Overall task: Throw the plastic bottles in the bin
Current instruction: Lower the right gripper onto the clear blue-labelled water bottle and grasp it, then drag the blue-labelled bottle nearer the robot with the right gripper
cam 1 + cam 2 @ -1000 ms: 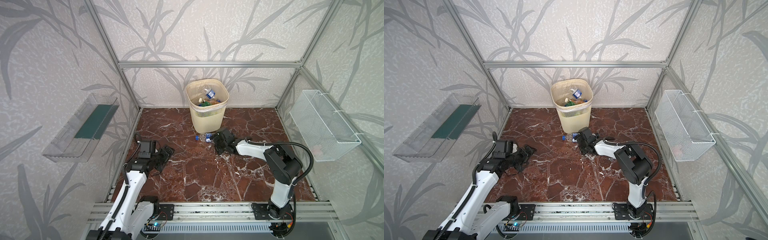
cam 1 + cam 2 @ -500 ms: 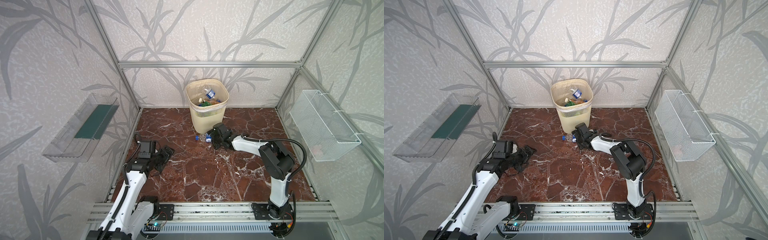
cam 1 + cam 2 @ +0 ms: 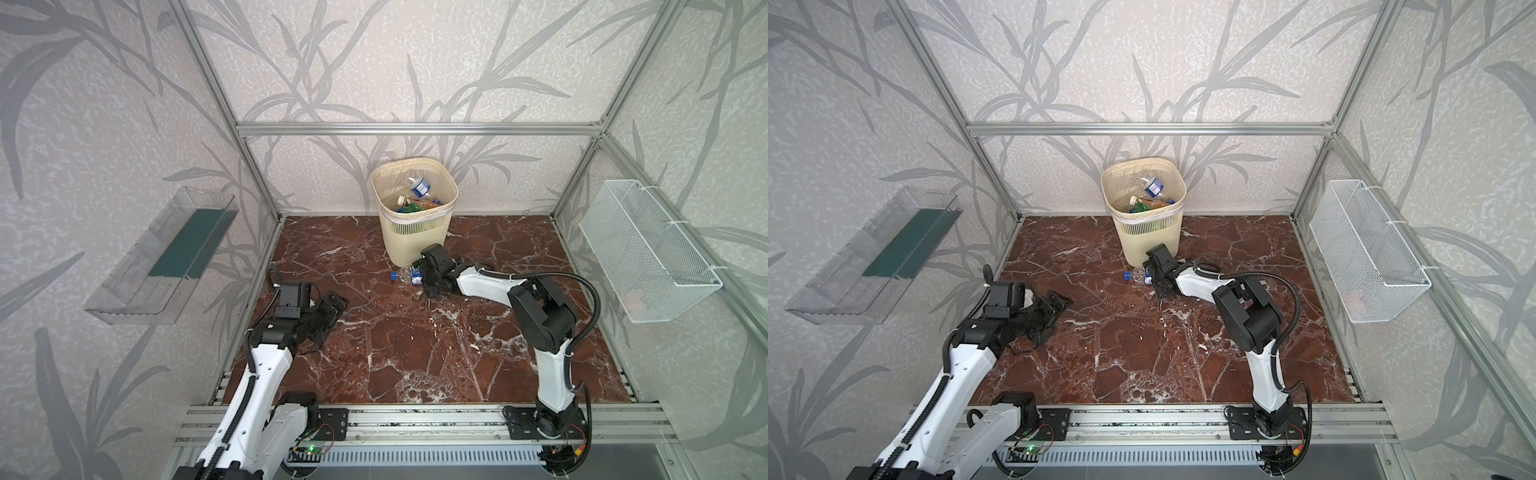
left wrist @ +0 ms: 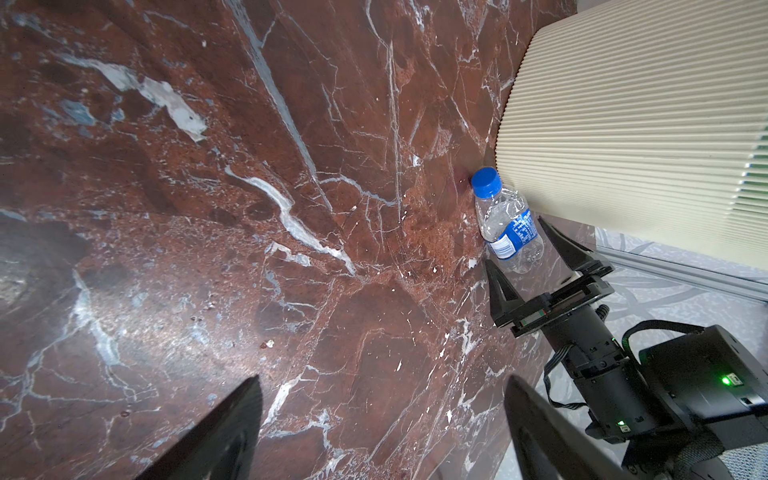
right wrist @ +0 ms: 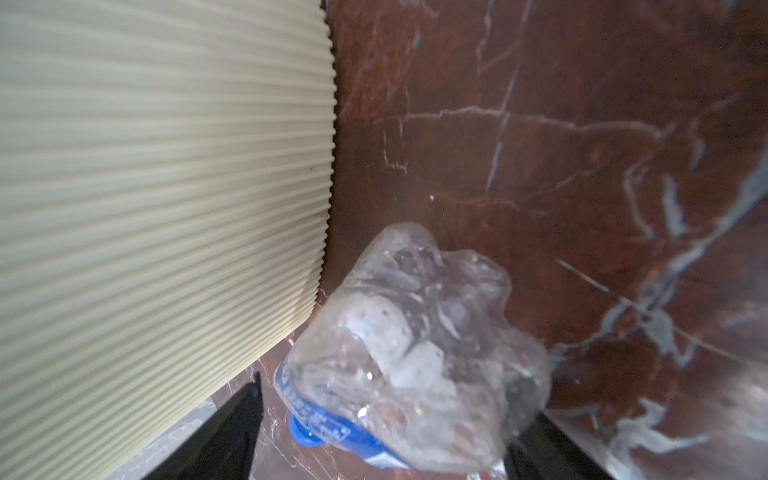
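One clear plastic bottle [image 3: 404, 275] [image 3: 1137, 275] with a blue cap and blue label lies on the marble floor against the foot of the cream ribbed bin [image 3: 415, 239] [image 3: 1148, 241]. My right gripper [image 3: 419, 276] [image 3: 1152, 277] is low on the floor at its base end, open, one finger on each side of the crumpled bottle [image 5: 415, 353]. The left wrist view shows the same bottle [image 4: 507, 224] beside the bin [image 4: 644, 124]. Several bottles [image 3: 417, 195] lie inside the bin. My left gripper [image 3: 332, 305] [image 4: 382, 378] hovers open and empty over the floor at the left.
A white wire mesh basket [image 3: 648, 249] hangs on the right wall and a clear tray with a green base [image 3: 174, 249] on the left wall. Aluminium posts frame the cell, and a rail [image 3: 415, 419] runs along the front. The bin wall [image 5: 145, 208] stands close beside my right gripper.
My right gripper has slid forward along the floor toward the bin, and its open fingers now flank the bottle's base. The left arm has not moved.
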### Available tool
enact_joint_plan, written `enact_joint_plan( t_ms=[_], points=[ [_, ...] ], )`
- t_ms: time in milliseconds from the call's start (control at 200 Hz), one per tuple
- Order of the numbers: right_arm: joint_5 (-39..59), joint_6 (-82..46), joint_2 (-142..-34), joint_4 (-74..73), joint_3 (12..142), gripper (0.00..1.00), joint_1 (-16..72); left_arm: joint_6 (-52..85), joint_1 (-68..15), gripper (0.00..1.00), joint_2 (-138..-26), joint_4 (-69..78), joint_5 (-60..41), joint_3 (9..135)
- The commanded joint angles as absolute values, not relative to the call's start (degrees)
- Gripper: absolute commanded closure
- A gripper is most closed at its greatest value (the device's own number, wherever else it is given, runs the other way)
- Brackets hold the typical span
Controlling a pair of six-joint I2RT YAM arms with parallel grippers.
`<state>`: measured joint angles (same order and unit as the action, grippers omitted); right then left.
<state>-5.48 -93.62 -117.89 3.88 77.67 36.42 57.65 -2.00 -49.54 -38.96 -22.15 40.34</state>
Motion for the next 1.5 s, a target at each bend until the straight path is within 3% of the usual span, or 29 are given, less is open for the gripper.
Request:
enact_joint_plan(
  t_ms=[0,440,825,1180,1384,1494],
  points=[
    [-6.94,-93.46,-119.78,7.31,79.62,0.15,36.09,57.92,-1.74,0.09,-48.72,-40.02,-21.33,40.54],
    [-7.73,-89.26,-117.54,8.26,74.42,0.32,34.81,58.11,-1.63,0.09,-48.44,-39.73,-21.09,39.73],
    [-2.14,-79.54,-106.51,5.0,54.35,0.39,30.88,58.28,-1.65,0.09,-49.21,-38.42,-21.18,38.83],
    [10.34,-53.75,-96.75,15.52,42.76,0.41,28.91,57.96,-1.62,0.09,-51.63,-36.62,-20.66,38.83],
    [10.61,-45.56,-84.25,22.07,35.11,0.42,30.94,57.79,-1.65,0.09,-53.96,-35.61,-21.01,39.72],
    [8.1,-42.93,-76.31,27.26,33.71,0.38,32.67,57.19,-1.67,0.09,-55.81,-35.16,-22.33,40.56]
  ],
)
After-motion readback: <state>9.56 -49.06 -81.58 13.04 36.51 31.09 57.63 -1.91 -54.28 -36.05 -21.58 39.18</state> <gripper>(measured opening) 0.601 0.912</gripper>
